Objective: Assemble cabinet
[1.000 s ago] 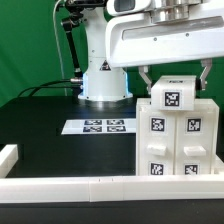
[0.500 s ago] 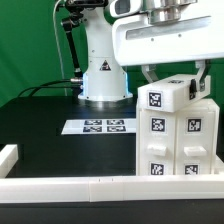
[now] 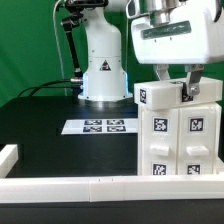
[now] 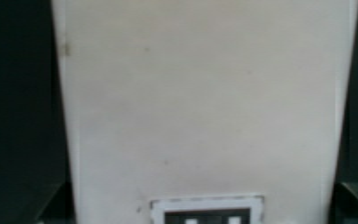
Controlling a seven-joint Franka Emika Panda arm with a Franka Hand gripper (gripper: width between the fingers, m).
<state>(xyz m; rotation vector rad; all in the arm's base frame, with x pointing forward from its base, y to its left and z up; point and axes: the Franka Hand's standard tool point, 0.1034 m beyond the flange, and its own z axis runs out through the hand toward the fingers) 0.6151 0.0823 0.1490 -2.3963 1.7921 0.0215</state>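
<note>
The white cabinet [image 3: 180,140] stands at the exterior view's right on the black table, with square tags on its front panels. A white top panel [image 3: 160,97] with a tag lies across its upper edge. My gripper [image 3: 183,88] comes down from above and is shut on this top panel, with grey fingers [image 3: 186,92] at its sides. In the wrist view the white panel [image 4: 194,100] fills the picture, with its tag [image 4: 208,212] at one end and the gripper [image 4: 202,215] around it.
The marker board [image 3: 100,126] lies on the table left of the cabinet. A long low white border rail [image 3: 70,185] runs along the front edge, with a white side rail running back at its left end. The arm's base [image 3: 100,75] stands behind.
My gripper has turned. The top panel has swung with it, and its tag now sits further left on the cabinet's upper edge.
</note>
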